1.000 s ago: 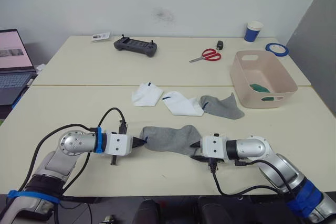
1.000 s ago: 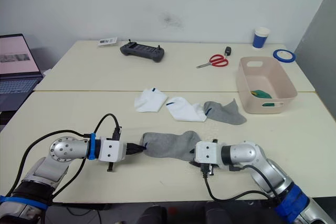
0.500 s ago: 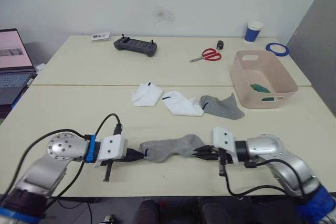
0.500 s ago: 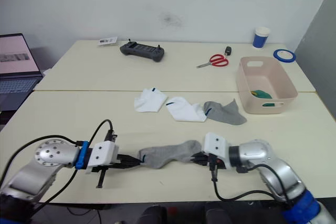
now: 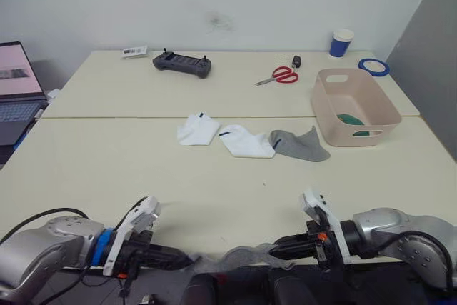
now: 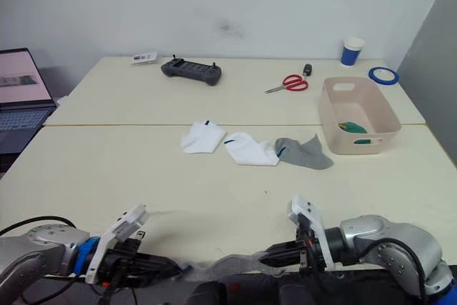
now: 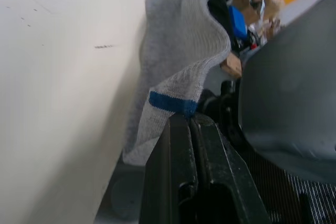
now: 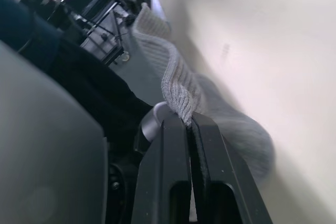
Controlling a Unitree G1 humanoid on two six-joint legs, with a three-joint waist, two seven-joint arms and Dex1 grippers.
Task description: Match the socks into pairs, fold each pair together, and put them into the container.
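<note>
A grey sock (image 5: 235, 256) with a blue cuff mark (image 7: 173, 102) is stretched along the table's near edge, partly over it. My left gripper (image 5: 191, 258) is shut on its cuff end (image 7: 178, 77). My right gripper (image 5: 275, 251) is shut on the other end (image 8: 178, 90). Mid-table lie two white socks (image 5: 198, 129) (image 5: 246, 141) and a second grey sock (image 5: 300, 143), the last two touching. The pale pink container (image 5: 357, 133) stands at the right with a dark green sock (image 5: 350, 118) inside.
On the far table lie a black controller (image 5: 181, 64), red scissors (image 5: 280, 75), a blue cup (image 5: 341, 43), a blue tape roll (image 5: 374, 66) and a small label (image 5: 133, 51). A laptop (image 5: 18, 91) sits at the left edge.
Both grippers have drawn back toward the near edge, taking the grey sock with them. It went from lying flat on the table to being stretched thin at the edge.
</note>
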